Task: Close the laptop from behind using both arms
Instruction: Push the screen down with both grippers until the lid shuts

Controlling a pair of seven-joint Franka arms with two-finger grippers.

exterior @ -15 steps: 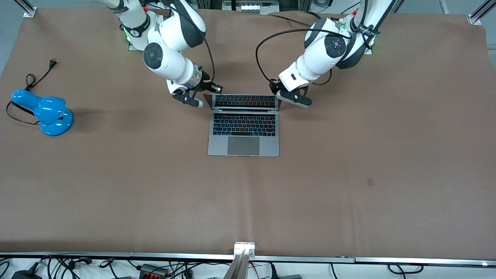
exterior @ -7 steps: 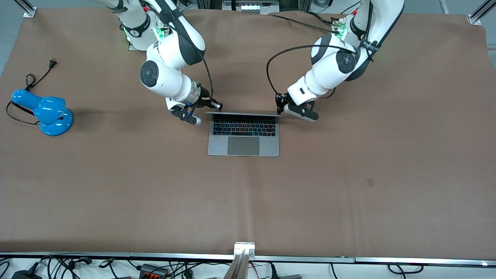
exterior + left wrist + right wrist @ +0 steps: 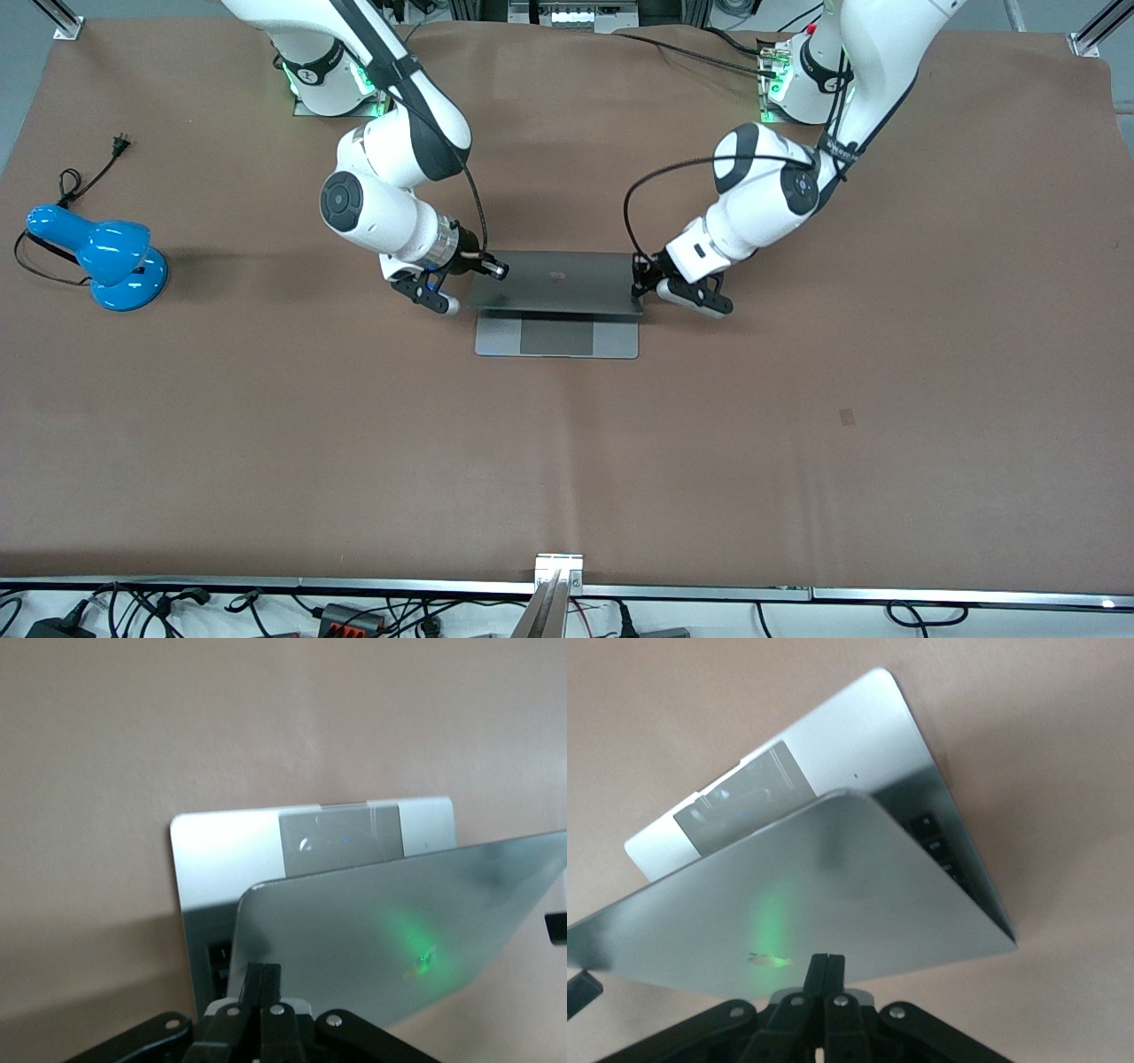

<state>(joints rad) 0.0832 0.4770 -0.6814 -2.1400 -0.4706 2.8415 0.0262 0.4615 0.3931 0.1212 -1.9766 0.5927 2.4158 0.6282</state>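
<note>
The silver-grey laptop (image 3: pixel 558 282) lies mid-table, its lid tilted low over the keyboard with the logo side up. Only the trackpad strip (image 3: pixel 556 337) still shows. My right gripper (image 3: pixel 485 268) is shut and empty, and presses on the lid's outer face at the corner toward the right arm's end. My left gripper (image 3: pixel 641 286) is shut and empty at the lid's corner toward the left arm's end. In the left wrist view the shut fingers (image 3: pixel 266 970) rest against the lid (image 3: pixel 399 921). In the right wrist view the shut fingers (image 3: pixel 826 961) rest against the lid (image 3: pixel 815 895).
A blue desk lamp (image 3: pixel 97 257) with a loose black cord (image 3: pixel 89 173) stands toward the right arm's end of the brown table (image 3: pixel 797 443). An aluminium rail (image 3: pixel 558 567) sits at the table edge nearest the front camera.
The lid has swung from open and upright down over the keyboard. Both grippers have moved with it toward the front camera and lower, staying at its two corners.
</note>
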